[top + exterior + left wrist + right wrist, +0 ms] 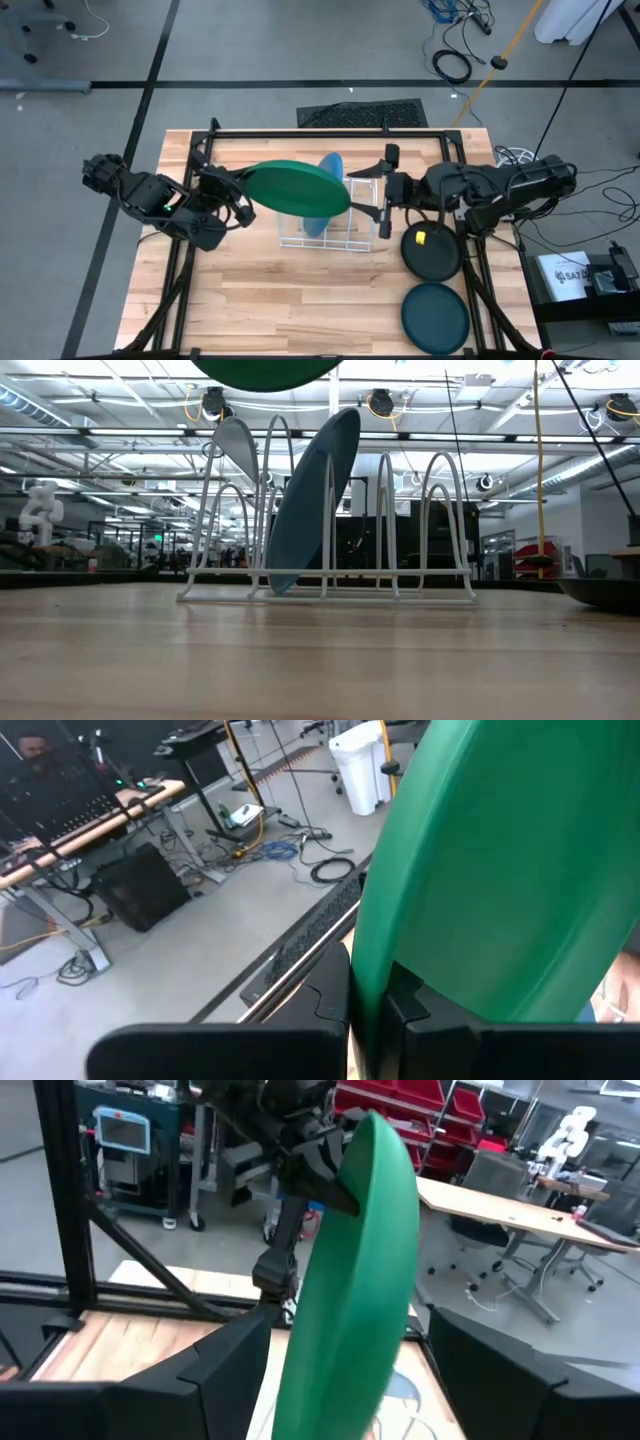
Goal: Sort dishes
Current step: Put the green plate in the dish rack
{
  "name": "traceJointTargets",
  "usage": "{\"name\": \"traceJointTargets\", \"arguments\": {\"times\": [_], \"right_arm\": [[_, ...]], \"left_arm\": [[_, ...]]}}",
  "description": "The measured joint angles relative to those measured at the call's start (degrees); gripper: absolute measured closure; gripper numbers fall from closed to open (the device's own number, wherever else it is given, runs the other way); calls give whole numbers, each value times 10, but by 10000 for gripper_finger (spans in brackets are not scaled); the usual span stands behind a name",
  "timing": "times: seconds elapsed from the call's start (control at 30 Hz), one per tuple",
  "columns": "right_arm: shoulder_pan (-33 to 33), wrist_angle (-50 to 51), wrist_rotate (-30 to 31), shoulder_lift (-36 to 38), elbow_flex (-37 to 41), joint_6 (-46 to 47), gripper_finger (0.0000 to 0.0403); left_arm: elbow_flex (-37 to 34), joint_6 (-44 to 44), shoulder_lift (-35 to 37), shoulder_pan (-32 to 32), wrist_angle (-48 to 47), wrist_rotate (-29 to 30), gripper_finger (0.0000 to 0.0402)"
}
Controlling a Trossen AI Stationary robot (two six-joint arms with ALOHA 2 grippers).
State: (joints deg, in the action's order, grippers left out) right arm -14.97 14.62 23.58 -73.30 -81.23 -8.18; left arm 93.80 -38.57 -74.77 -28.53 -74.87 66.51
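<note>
A large green plate [297, 188] is held in the air above the white wire rack [345, 240]; its lower edge shows at the top of the low view [265, 372]. A bright blue plate [315, 500] stands on its rim in a rack slot, leaning on the wires. My left gripper [243, 195] is shut on the green plate's left edge. My right gripper [385, 192] is open, its fingers standing either side of the plate's right edge [350, 1280] without visibly touching it. A black plate [432, 250] and a dark teal plate [435, 318] lie flat on the table at the right. My left gripper pinches the green plate's rim [372, 982] between its two fingers, one on each face. It comes about level from the table's left side. The plate is lifted clear above the rack, tilted steeply with its faces slanting.
The black plate carries a small yellow piece [420, 238]. A black frame [320, 132] runs along the table's far edge and sides. Bare wood [280, 300] lies in front of the rack toward the near edge.
</note>
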Motion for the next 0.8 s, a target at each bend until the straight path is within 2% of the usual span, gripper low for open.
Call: {"name": "traceJointTargets", "arguments": {"times": [0.27, 0.4, 0.5, 0.63, 0.8], "right_arm": [[17, -30, -11, -28, 0, -10, 150], [28, -39, -10, -38, 0, -10, 173], [34, -42, -10, -40, 0, -16, 211], [34, -44, 7, -40, 0, -30, 288], [36, -50, 84, -38, -1, -68, 376]], "left_arm": [[0, 3, -13, 0, 12, 7, 388], [0, 3, -14, 0, 11, 13, 388], [0, 3, -14, 0, 13, 13, 388], [0, 9, -14, 0, 15, 15, 388], [0, 39, -14, 0, 46, 19, 381]]}}
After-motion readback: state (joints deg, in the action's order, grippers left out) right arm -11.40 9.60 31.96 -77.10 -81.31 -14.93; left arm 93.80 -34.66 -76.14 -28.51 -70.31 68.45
